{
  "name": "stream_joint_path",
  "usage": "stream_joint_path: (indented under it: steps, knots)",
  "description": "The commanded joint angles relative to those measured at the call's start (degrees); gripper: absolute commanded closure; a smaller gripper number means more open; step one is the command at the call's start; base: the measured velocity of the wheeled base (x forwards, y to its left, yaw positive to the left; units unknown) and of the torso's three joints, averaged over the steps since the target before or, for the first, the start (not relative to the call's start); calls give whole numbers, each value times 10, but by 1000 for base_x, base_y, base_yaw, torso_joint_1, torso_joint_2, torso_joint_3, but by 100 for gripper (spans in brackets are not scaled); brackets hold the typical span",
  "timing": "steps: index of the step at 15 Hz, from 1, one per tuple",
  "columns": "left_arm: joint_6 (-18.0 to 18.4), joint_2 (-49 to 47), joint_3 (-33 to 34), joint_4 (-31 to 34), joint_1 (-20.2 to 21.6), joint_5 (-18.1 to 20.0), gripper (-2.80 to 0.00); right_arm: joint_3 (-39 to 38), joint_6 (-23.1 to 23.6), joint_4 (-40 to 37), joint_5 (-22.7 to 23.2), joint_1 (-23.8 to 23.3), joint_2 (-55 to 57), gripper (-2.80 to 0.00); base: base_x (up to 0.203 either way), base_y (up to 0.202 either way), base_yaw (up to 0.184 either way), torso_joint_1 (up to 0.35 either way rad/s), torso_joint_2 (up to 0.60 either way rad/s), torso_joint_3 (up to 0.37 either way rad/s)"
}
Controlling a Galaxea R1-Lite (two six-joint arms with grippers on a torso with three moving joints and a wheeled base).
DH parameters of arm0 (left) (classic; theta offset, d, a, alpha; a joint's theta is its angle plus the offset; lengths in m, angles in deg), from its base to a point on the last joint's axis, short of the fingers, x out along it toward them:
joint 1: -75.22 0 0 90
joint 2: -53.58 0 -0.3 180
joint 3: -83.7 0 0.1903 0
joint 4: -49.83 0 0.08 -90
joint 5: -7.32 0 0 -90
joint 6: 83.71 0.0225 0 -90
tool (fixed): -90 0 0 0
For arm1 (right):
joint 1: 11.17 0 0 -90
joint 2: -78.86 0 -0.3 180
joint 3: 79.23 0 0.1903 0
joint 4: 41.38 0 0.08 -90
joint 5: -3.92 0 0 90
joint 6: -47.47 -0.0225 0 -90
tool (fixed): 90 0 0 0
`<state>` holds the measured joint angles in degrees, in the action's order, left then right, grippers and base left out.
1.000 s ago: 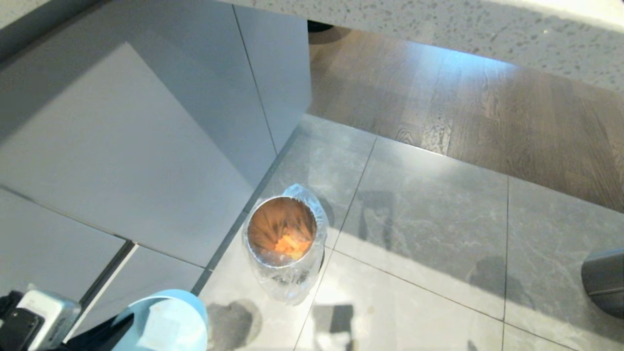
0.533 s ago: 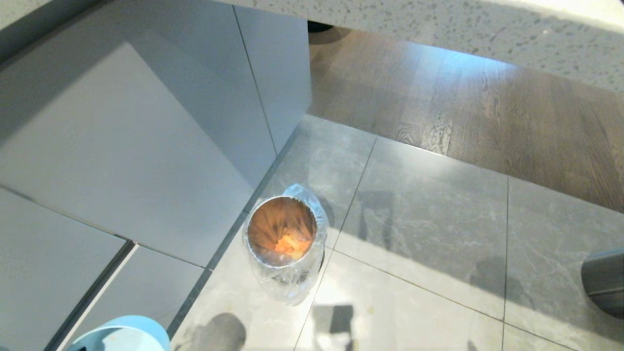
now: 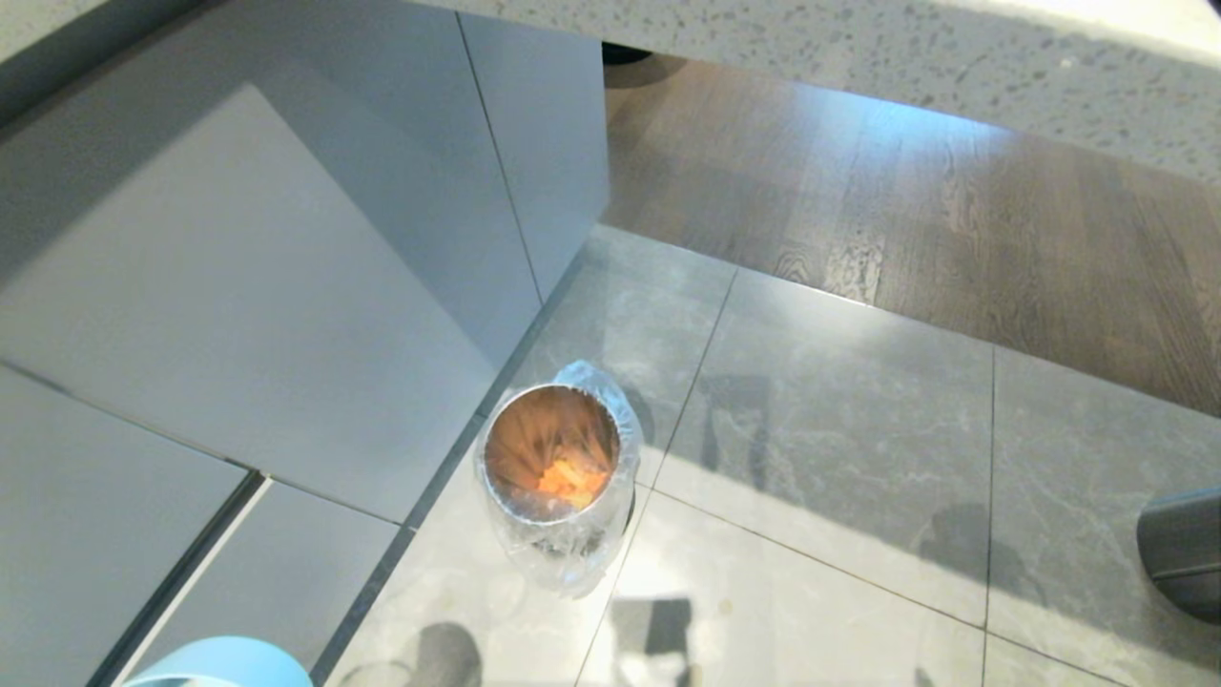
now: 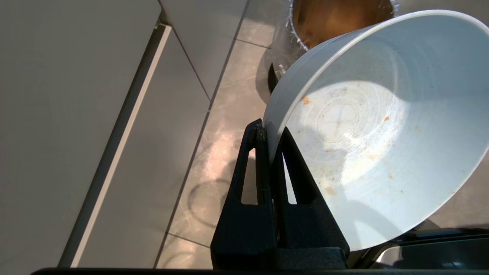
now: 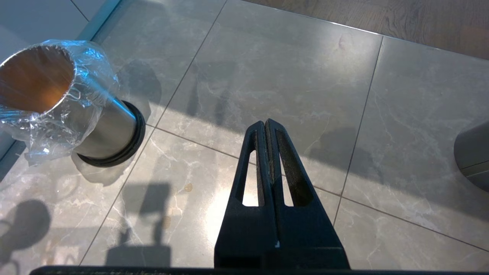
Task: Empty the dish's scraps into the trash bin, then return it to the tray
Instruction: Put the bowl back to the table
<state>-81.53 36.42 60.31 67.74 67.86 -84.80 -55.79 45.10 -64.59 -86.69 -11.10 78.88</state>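
The left hand [image 4: 269, 133] is pinching the rim of the small, shiny, pale blue-white bowl [image 4: 366, 126], holding it tipped. The bowl is looking empty but for crumbs. Farther off, the small round silver bin [image 3: 551, 453] with its clear bag is holding the orange scraps [image 3: 570, 477]. I think dumping is done; next, carrying the bowl to the tray. The right hand [image 5: 266, 126] is hanging pressed together, empty.

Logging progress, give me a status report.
Left hand shut on dish rim, dish emptied. Scraps in trash bin. Right hand shut, empty. Nothing in the way.
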Motion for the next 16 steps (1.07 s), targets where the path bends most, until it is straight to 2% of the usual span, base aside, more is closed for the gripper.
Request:
stream_joint_path:
  steps: [1,3,5,10,16]
  knots:
    - [2,5,0,5,33,5,0,0,0,0,0,0,0,0,0,0,0,0,0,0]
    - [3,21,0,23,74,11,0,0,1,0,0,0,0,0,0,0,0,0,0,0]
    - [-3,76,0,47,78,20,0,-1,0,0,0,0,0,0,0,0,0,0,0,0]
    - [-12,171,0,53,76,23,0,0,1,0,0,0,0,0,0,0,0,0,0,0]
    - [-14,171,0,53,75,22,0,0,1,0,0,0,0,0,0,0,0,0,0,0]
